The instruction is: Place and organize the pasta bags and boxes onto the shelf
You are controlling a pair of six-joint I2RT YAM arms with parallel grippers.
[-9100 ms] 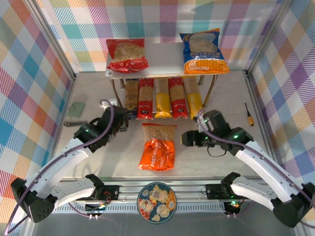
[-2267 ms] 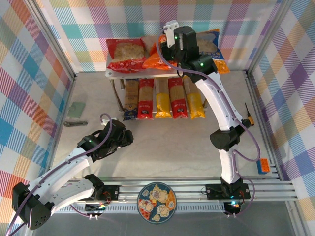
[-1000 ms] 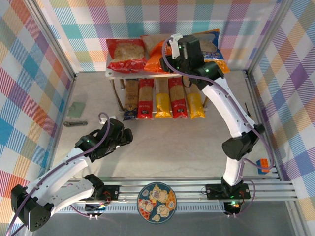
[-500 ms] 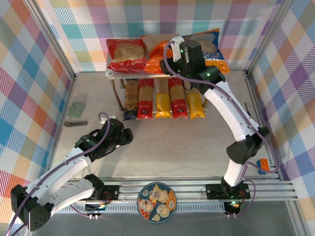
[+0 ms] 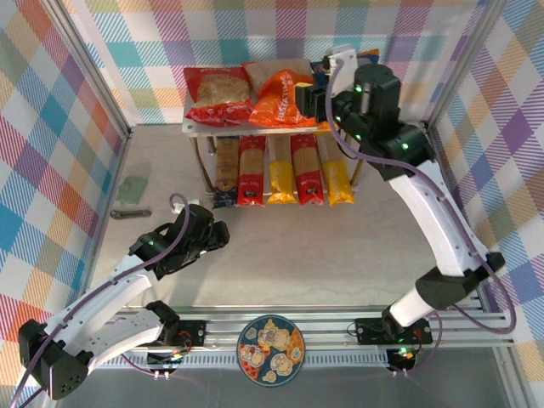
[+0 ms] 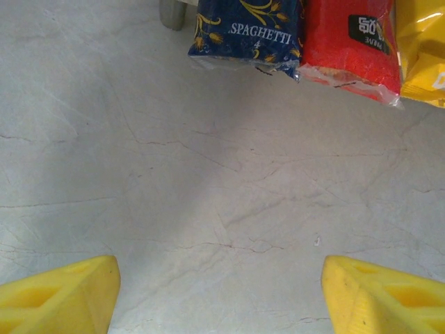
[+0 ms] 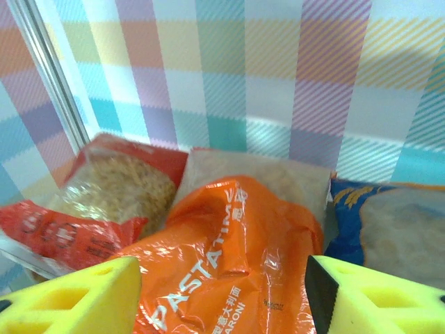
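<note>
A: How many bags on the shelf (image 5: pixel 195 129)?

B: Three, counted left to right: red bag (image 5: pixel 219 95), orange bag (image 5: pixel 280 92), blue bag (image 7: pixel 389 223). All lying flat on the top board. Orange touching red. Blue just beside orange, and from above mostly hidden behind the right arm.

A: And the packs?

B: Five, all down on the desk (image 5: pixel 297 255) under the shelf. Laid side by side, lengthwise toward the arms, near ends poking out past the front edge. From the left: tan pack (image 5: pixel 226 166), red pack (image 5: pixel 252 170), yellow pack (image 5: pixel 280 174), second red pack (image 5: pixel 307 170), second yellow pack (image 5: pixel 337 174). So one tan, two red, two yellow.

A: Tools?

B: Two. Right tool (image 7: pixel 222 299) up at shelf height, just right of the orange bag, jaws wide apart, released and gripping nothing. Left tool (image 6: pixel 219 285) low over bare desk, jaws likewise wide apart and empty. Near the tan pack's navy end, marked SPAGHETTI, but clearly apart from it.

A: Touching the desk?

B: No, held clear above it.

A: Anything else to count?

B: One round plate (image 5: pixel 270 350) at the near rail, between the two arm bases. One green pad (image 5: pixel 132 189) at the far left of the desk, well apart from the packs.
</note>
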